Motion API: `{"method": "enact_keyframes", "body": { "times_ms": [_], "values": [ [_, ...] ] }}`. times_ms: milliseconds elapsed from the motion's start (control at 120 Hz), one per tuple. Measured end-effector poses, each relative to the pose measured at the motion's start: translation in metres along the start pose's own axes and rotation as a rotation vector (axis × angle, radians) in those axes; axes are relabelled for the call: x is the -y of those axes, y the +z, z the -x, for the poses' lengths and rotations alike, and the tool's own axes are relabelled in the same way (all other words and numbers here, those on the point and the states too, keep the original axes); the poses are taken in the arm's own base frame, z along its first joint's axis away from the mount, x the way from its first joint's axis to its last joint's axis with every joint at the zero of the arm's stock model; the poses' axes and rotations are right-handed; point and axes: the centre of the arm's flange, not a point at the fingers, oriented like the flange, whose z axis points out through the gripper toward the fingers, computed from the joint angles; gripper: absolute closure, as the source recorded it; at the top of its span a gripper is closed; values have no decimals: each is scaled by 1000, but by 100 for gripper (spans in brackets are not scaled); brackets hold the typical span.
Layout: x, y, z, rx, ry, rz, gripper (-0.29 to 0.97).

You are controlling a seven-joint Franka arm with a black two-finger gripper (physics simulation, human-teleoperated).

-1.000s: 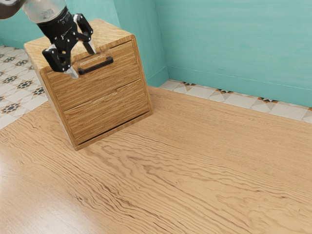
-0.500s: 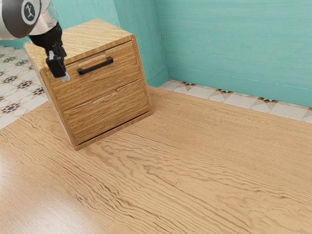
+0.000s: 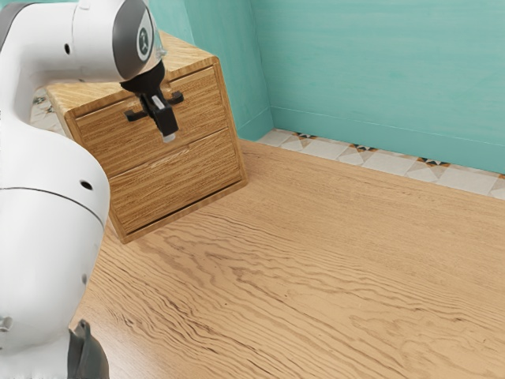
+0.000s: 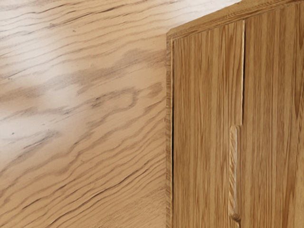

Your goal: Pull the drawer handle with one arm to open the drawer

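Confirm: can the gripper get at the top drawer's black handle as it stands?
Likely yes. The gripper hangs right in front of the black handle on the top drawer, covering its middle, with nothing between them. Contact can't be judged.

The gripper covers the middle of the handle; whether they touch cannot be told. The arm, cut off at the exterior view's left and lower edges, hides the cabinet's left end.
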Motion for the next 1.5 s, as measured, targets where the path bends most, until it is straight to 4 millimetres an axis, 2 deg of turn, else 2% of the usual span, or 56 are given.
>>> {"method": "enact_keyframes", "body": {
  "times_ms": [58,217,433,525,733,858,1108,1500],
  "values": [
    [-5,7,-1,-22,-30,19,8],
    [-12,33,12,-13,-51,53,10],
    [-21,31,15,20,-57,125,10],
    [-33,32,10,24,-57,156,11],
    [-40,51,14,23,-21,194,11],
    [-42,55,15,25,-3,208,12],
    [-48,63,9,17,10,214,17],
    [-51,71,3,3,24,204,33]
  ]
}}
